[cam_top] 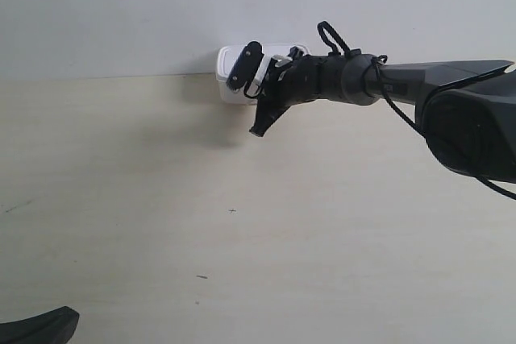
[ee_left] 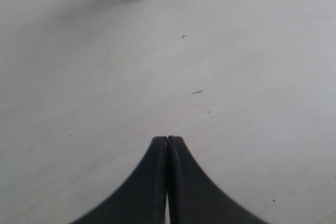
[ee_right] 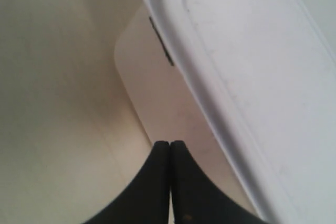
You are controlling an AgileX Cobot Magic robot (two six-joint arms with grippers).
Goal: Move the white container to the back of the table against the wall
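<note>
Already the white container [cam_top: 226, 78] sits at the back of the desk [cam_top: 145, 215], apparently touching the wall [cam_top: 121, 6]. Our right jaws are clenched on nothing just beside it, and our left jaws are clenched too, well above the desk. We judge the placing done; next we should retreat without nudging it.

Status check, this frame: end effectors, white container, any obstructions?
Left end effector shut, empty, over table. Right end effector shut, beside white container. Container at wall. No obstructions seen.
</note>
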